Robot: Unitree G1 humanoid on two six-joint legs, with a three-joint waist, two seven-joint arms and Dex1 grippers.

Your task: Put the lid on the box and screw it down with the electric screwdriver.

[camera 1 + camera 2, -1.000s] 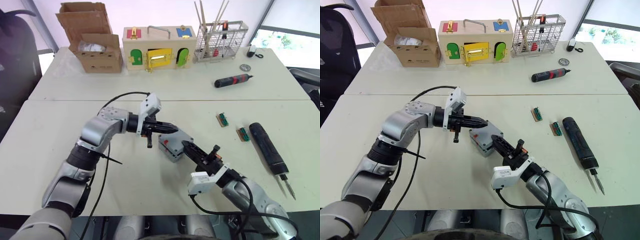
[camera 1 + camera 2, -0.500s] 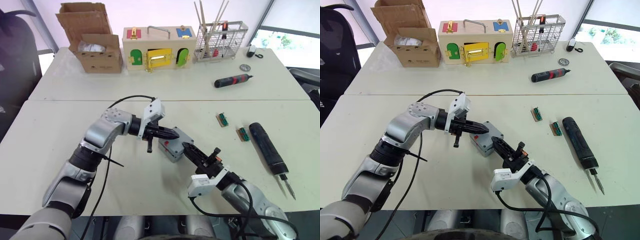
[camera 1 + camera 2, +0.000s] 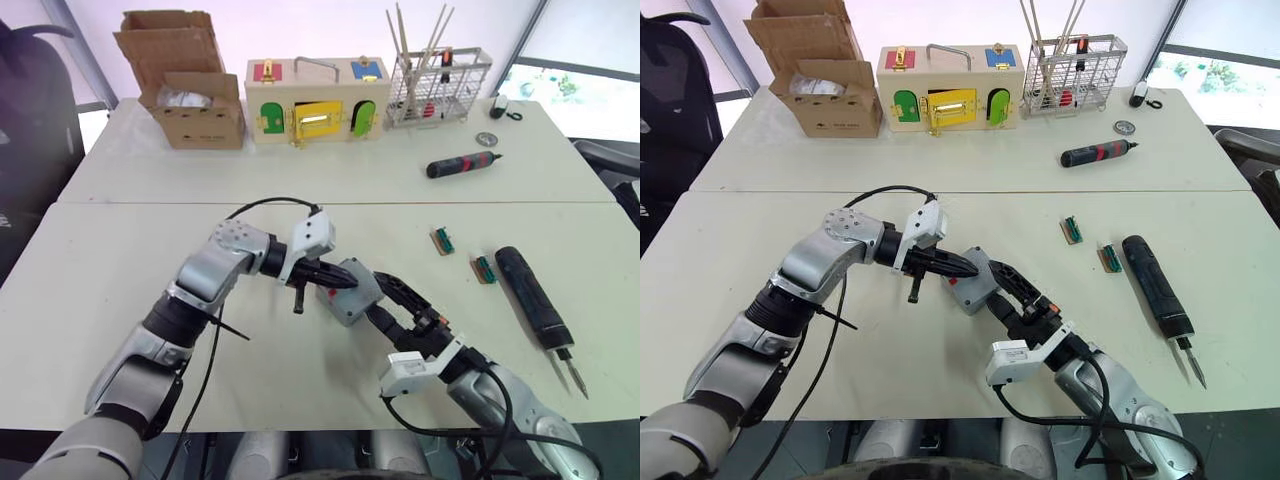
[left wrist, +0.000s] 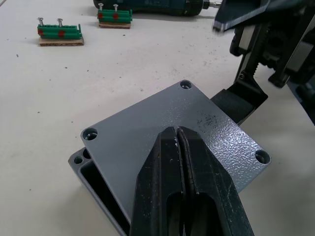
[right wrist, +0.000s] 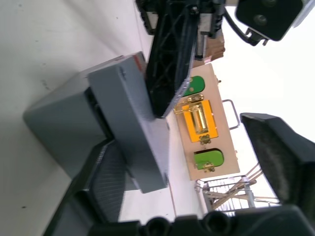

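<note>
I see the lid lying on the box at the middle of the near table, but shifted: in the left wrist view one side of the box is open beyond the lid's edge, so the corners do not match yet. My left gripper has its fingers pressed together, with the tips resting on top of the lid. My right gripper is spread, one finger against the box side at about 4 o'clock, the other finger free above. Both arms are at the box, and the left one controls the lid. The screwdriver lies well apart at 3 o'clock, its long axis running 11 to 5, the bit toward me. I cannot make out any screws in the lid holes.
</note>
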